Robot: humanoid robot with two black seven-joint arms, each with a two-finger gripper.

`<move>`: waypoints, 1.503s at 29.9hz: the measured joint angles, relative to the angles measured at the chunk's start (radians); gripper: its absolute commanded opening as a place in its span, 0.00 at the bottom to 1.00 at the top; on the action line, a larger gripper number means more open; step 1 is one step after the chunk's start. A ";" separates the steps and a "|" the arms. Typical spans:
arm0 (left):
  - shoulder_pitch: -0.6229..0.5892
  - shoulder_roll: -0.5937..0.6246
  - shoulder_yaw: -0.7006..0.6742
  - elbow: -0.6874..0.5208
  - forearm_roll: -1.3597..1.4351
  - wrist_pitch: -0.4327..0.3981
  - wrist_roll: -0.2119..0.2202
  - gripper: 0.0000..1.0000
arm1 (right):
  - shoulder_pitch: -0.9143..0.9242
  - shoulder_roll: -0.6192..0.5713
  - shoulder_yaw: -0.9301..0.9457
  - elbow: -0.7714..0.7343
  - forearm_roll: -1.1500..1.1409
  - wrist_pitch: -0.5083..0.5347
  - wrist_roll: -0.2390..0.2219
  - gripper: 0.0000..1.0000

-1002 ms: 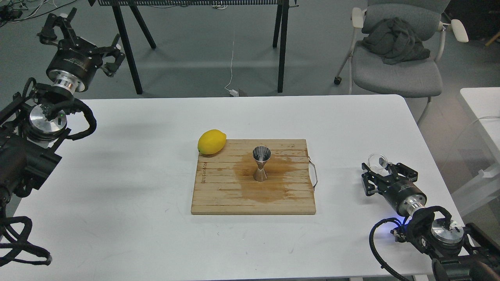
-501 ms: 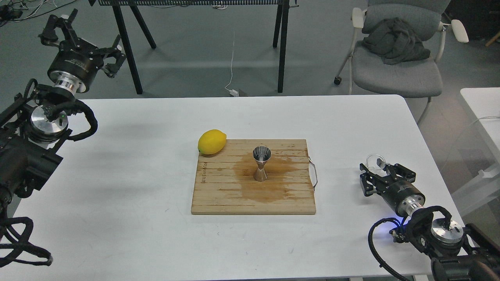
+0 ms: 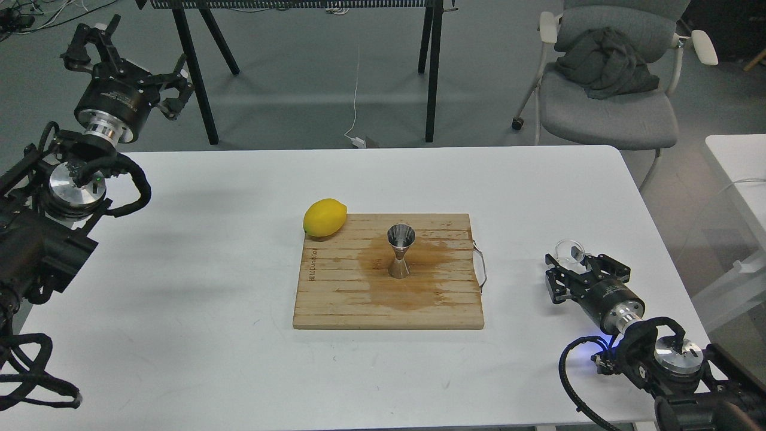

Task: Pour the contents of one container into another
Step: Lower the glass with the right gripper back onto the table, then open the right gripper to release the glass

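The shiny steel jigger stands upright in the middle of the wooden cutting board, on a brown wet stain. The small clear cup is at the table's right side, at the tip of my right gripper. The fingers sit on either side of the cup and appear shut on it, well to the right of the board. My left gripper is raised over the far left corner of the table. It is open with nothing between its fingers.
A yellow lemon rests at the board's far left corner. A metal handle sticks out of the board's right edge. Behind the white table stand a grey chair with a cloth on it and black table legs.
My right gripper has shifted a little left and toward me, and the clear cup has moved with it. The left arm has barely moved.
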 measured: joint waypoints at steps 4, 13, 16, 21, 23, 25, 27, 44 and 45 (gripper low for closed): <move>0.000 0.000 0.000 0.000 0.000 -0.001 0.000 1.00 | -0.001 0.001 0.000 0.001 0.000 -0.001 0.000 0.65; 0.000 0.004 -0.001 0.000 0.000 -0.001 0.000 1.00 | -0.006 0.002 0.001 0.002 0.000 -0.002 0.000 0.92; 0.000 0.004 0.000 0.000 0.000 -0.001 0.000 1.00 | -0.008 0.002 0.001 0.002 0.000 -0.006 0.000 0.93; 0.000 0.003 0.000 -0.001 0.000 -0.001 0.000 1.00 | -0.008 0.002 0.001 0.002 0.000 -0.008 0.000 0.95; 0.000 0.003 -0.001 -0.001 0.000 -0.001 0.000 1.00 | -0.008 0.002 0.001 0.002 -0.001 -0.008 0.000 0.96; 0.000 0.003 -0.001 -0.001 0.000 -0.001 0.000 1.00 | -0.008 0.002 0.000 0.003 -0.001 -0.008 0.000 0.96; 0.000 0.003 -0.001 -0.001 0.000 -0.001 0.000 1.00 | -0.008 0.002 0.000 0.004 -0.001 -0.008 0.001 0.96; -0.007 0.005 -0.001 0.000 0.000 0.000 0.004 1.00 | -0.001 0.001 0.002 0.013 -0.005 -0.006 0.010 0.96; -0.007 0.004 -0.001 0.000 0.000 0.000 0.005 1.00 | -0.001 0.001 0.002 0.013 -0.005 -0.006 0.011 0.95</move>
